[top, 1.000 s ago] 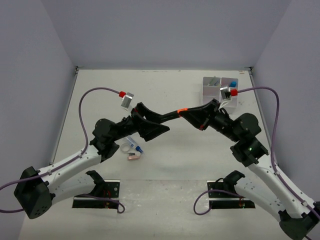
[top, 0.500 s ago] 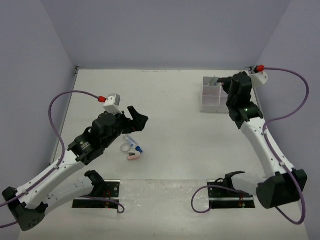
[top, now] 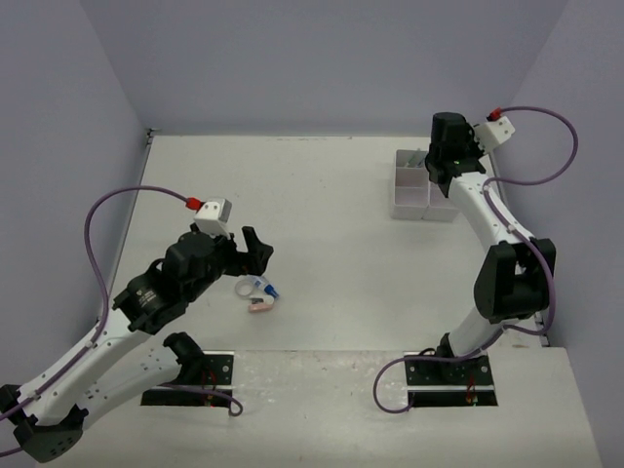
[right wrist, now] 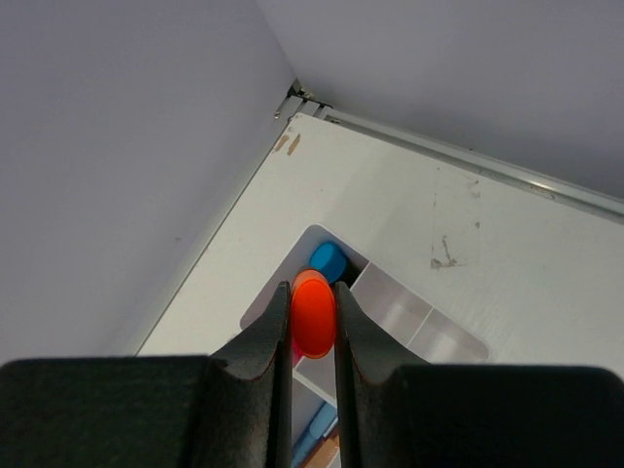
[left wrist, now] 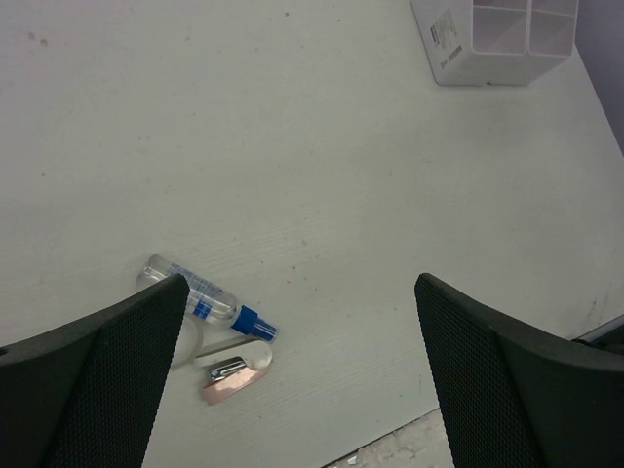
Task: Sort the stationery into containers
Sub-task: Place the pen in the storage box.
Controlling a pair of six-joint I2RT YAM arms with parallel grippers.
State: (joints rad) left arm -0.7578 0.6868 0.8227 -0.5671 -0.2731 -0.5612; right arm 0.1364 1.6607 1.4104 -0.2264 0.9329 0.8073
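Right fingers [right wrist: 259, 359], at 1 o'clock, clamp the likely light, rigid highlighter [right wrist: 313, 317] near its cap; left fingers [left wrist: 107, 351] stand apart.

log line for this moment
left pincer: open, above pen | right pincer: shut on orange marker, over white box

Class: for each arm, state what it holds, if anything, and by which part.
The right gripper holds an orange-capped highlighter, its jaws pinching the sides of the orange cap end. The left gripper is open and holds nothing.
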